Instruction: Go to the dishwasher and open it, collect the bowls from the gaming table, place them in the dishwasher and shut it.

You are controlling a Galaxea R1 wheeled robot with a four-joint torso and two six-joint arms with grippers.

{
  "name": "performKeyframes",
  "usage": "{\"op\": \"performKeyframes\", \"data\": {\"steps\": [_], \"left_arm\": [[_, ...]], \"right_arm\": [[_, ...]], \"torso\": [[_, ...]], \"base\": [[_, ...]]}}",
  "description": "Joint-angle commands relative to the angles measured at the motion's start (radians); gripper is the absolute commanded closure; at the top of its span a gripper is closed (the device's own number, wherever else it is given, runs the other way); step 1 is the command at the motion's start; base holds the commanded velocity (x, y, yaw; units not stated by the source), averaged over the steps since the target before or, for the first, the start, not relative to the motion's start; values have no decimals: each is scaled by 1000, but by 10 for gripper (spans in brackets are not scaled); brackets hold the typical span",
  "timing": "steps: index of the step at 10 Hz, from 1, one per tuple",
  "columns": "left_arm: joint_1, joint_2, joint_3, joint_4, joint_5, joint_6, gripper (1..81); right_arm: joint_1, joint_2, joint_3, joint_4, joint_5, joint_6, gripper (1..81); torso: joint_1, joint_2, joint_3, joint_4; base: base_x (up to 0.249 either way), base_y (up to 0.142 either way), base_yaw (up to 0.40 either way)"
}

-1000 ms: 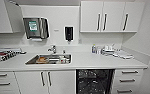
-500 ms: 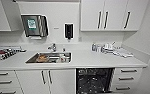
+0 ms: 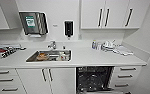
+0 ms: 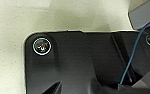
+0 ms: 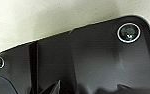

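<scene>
Dishwasher (image 3: 94,79) sits at the lower middle-right of the head view, under the white countertop (image 3: 91,58), its front already down and the dark interior with racks exposed; the opening step looks done. Compared with the pictures of a second and half a second ago, the whole kitchen scene has slid a little and grown slightly in the frame; that is the camera travelling with the robot, not the things moving; sink (image 3: 49,55), faucet (image 3: 52,45), paper towel dispenser (image 3: 33,23) and soap dispenser (image 3: 68,28) keep their places relative to one another. Clutter lies on the counter at right (image 3: 113,47) and at the far left (image 3: 2,52), too blurred to name; no bowls can be made out. Both wrist views give the robot's own dark plate over pale speckled floor (image 4: 11,20); whether either pincer is open, closed or holding anything I cannot tell. Judging by this, the robot is merely driving.
</scene>
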State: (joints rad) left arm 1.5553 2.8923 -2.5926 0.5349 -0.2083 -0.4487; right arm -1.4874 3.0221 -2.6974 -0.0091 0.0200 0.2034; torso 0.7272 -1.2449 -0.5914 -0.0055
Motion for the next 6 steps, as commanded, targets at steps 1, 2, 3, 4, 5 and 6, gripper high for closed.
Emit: {"op": "performKeyframes", "data": {"steps": [1,2,3,4,5,6], "left_arm": [[-34,-7,2,10,38,2,10],[-36,-7,0,10,40,2,10],[-36,-1,-11,10,40,2,10],[-36,10,-31,10,40,5,10],[-36,24,-58,10,40,5,10],[-36,35,-75,10,41,5,10]], "right_arm": [[40,30,-56,-11,-57,2,10],[40,30,-57,-11,-57,2,10],[40,30,-53,-11,-63,2,10],[37,23,-56,-15,-75,-6,10],[37,23,-51,-12,-77,-6,10],[37,23,-53,-12,-75,-6,10]], "torso": [[-63,98,0,0],[-85,132,0,0],[-107,166,0,0],[-129,201,-1,0],[-149,232,-1,0],[-175,272,-1,0]], "base": [[0,0,0],[0,0,0],[0,0,0],[0,0,0],[0,0,0],[0,0,0]]}}
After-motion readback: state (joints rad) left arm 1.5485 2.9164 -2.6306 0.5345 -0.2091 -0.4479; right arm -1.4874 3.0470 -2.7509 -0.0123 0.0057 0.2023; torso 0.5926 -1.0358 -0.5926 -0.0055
